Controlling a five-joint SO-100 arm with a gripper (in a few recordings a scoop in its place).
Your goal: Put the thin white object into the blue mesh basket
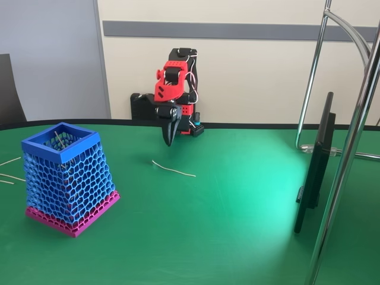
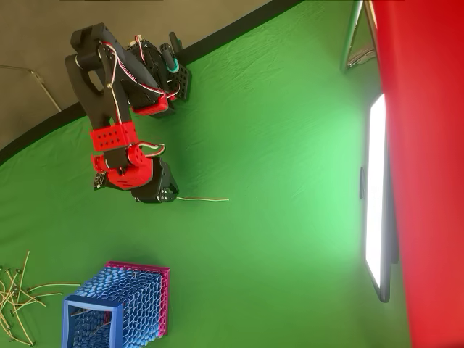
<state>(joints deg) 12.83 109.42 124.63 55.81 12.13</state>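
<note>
Overhead view: one thin white object (image 2: 204, 199), one blue mesh basket (image 2: 116, 308), perhaps dozen loose strands (image 2: 20, 299).

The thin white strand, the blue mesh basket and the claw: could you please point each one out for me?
thin white strand (image 1: 173, 170), fixed view, its middle on the green table.
blue mesh basket (image 1: 70, 178), fixed view, its front mesh wall.
claw (image 1: 170, 138), fixed view, near its downward-pointing tips.

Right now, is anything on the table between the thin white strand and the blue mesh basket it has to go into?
Nothing visible. In the fixed view the thin white strand lies on bare green table, right of the blue mesh basket. The gripper hangs above the strand's left end. Loose pale strands lie beyond the basket, off that path.
</note>
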